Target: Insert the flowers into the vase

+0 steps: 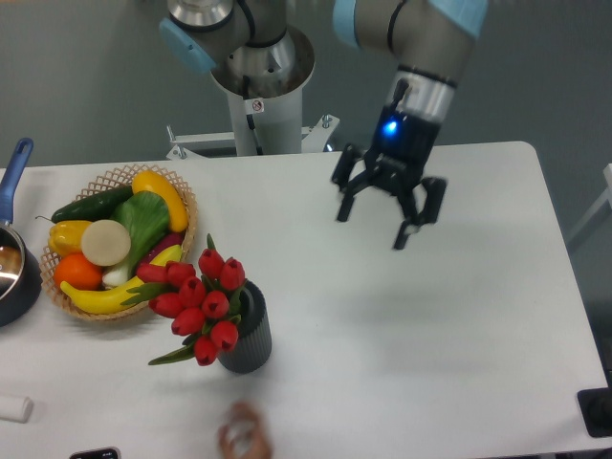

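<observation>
The flowers, a bunch of red tulip buds with green leaves, stand in the mouth of the vase, a short dark grey ribbed cylinder at the front left of the white table. The buds lean out to the left over its rim. My gripper hangs above the table's middle back, well to the right of the vase and apart from it. Its fingers are spread open and hold nothing.
A woven wicker basket with fruit and vegetables stands left of the vase. A dark pot with a blue handle sits at the left edge. A blurred hand shows at the front edge. The robot base is at the back.
</observation>
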You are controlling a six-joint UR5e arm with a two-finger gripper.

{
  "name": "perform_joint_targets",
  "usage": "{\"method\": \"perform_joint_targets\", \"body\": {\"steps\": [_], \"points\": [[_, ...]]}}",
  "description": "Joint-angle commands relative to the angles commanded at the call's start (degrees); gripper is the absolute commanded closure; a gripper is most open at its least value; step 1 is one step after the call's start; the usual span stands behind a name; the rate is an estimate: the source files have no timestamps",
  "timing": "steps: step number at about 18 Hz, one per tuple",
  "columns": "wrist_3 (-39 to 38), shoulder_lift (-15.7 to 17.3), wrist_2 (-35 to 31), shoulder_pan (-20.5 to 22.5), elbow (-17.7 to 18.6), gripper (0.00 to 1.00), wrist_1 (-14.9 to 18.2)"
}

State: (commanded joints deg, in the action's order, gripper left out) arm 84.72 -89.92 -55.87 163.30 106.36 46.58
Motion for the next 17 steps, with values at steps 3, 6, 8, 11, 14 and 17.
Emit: {"method": "perform_joint_targets", "body": {"steps": [3, 6, 8, 11, 14, 17], "points": [[5.16, 0.97, -11.25, 0.18, -0.98, 0.00, 0.70], [15.70, 1.93, -17.07, 0.53, -1.33, 0.00, 4.30], [18.80, 3.08, -17.34, 1.93, -1.50, 0.00, 7.20], [21.88, 4.05, -17.26, 3.52, -0.98, 0.00, 8.70], [22.85, 4.40, -17.26, 3.69, -0.62, 0.00, 8.70], [22.85, 4.49, -17.17, 3.69, -0.62, 0.00, 8.79]]}}
